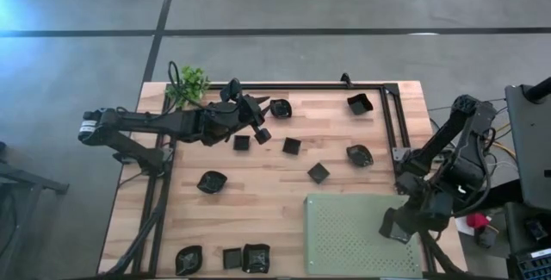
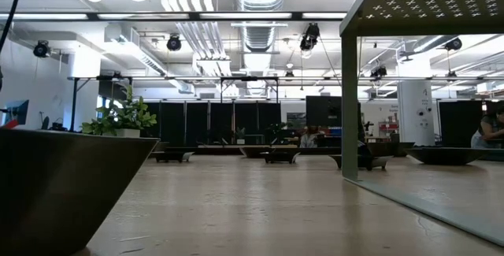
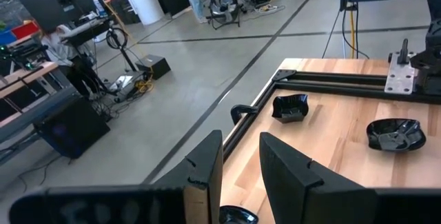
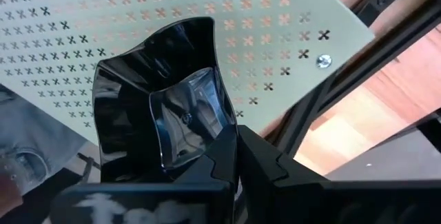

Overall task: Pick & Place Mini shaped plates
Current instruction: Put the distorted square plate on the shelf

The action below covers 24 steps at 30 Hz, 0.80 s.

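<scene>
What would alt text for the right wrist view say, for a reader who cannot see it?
The right gripper is shut on a glossy black wavy-rimmed mini plate, held over the pale green perforated mat. A black frame rail and the wooden table show past the mat's corner.

the big dark dish point(image 2: 63, 185) in the low view is cut off by the frame's left and bottom edges.

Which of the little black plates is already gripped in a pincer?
The glossy wavy-rimmed plate in the right pincer, held over the green mat; all others lie on the table.
</scene>
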Each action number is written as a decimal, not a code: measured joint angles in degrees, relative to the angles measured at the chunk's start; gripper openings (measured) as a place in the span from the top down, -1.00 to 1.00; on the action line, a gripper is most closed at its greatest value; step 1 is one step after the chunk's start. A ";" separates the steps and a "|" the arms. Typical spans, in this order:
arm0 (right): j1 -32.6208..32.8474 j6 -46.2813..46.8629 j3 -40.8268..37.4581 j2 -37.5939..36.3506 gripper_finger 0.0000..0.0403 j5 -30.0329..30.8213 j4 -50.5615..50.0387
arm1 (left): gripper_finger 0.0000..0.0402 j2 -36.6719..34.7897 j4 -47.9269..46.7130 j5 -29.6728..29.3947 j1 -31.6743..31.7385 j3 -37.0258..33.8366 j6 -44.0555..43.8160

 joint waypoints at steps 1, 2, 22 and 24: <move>0.02 -0.04 0.00 0.00 0.96 0.00 0.09 | 0.54 0.00 -0.02 0.00 0.00 -0.02 -0.11; 0.02 -0.38 -0.03 0.01 0.96 -0.11 0.09 | 0.54 0.00 -0.08 0.00 0.00 -0.01 -0.11; -0.11 -2.56 -3.82 0.11 0.96 -0.54 3.98 | 0.54 0.00 -2.54 9.11 0.00 -0.02 1.23; -0.13 -2.58 -3.87 0.11 0.96 -0.55 4.02 | 0.54 0.00 -3.68 14.59 0.00 -0.04 1.57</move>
